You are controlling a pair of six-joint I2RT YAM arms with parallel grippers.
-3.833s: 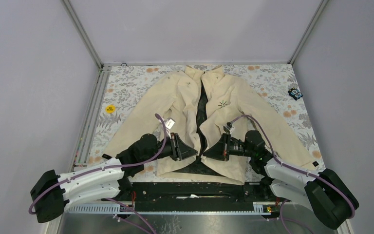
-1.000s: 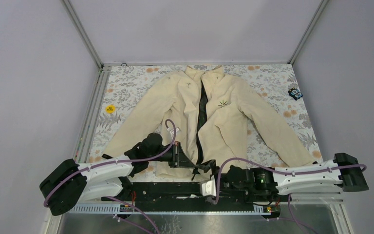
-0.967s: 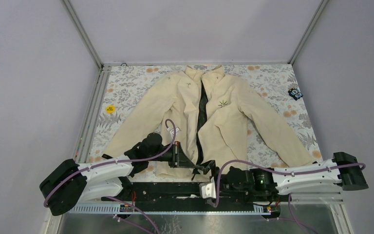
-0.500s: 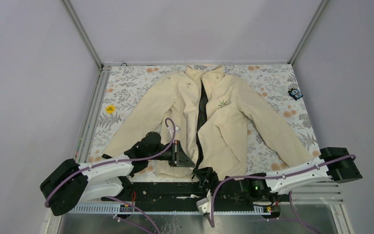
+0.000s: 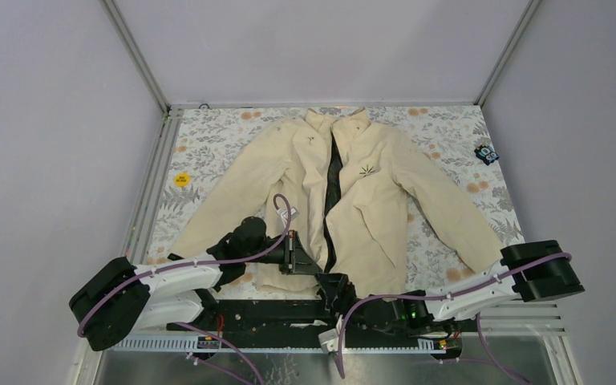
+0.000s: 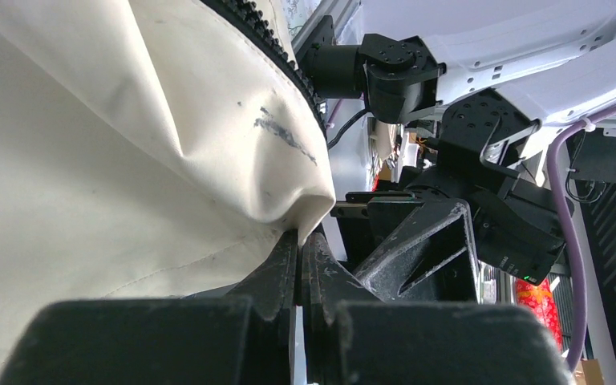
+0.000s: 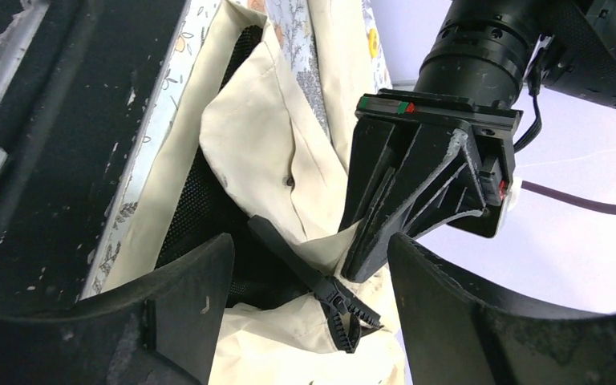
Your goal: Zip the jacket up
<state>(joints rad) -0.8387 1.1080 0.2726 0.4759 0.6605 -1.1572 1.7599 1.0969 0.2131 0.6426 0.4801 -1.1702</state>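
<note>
The cream jacket (image 5: 369,200) lies flat on its back, collar at the far side. Its front is open along the dark zipper (image 5: 334,180). My left gripper (image 5: 313,267) is shut on the hem corner of the left front panel; the left wrist view shows the jaws (image 6: 298,241) pinching cream fabric (image 6: 128,160) just below the zipper teeth (image 6: 269,44). My right gripper (image 5: 330,285) sits low at the table's near edge, just below the hem. Its fingers are open (image 7: 310,241) with the zipper slider (image 7: 338,307) between them, untouched. The left gripper (image 7: 417,200) stands close beyond it.
A floral cloth (image 5: 224,136) covers the table. On it lie a yellow sticker (image 5: 181,180) at the left and a small blue-black object (image 5: 487,152) at the far right. A black rail (image 5: 273,309) runs along the near edge. Grey walls enclose the other sides.
The right arm has swung in low along the near edge, bringing its gripper leftward under the hem. The left gripper has moved lower and closed on the hem corner. Earlier, both grippers lay on the front panels.
</note>
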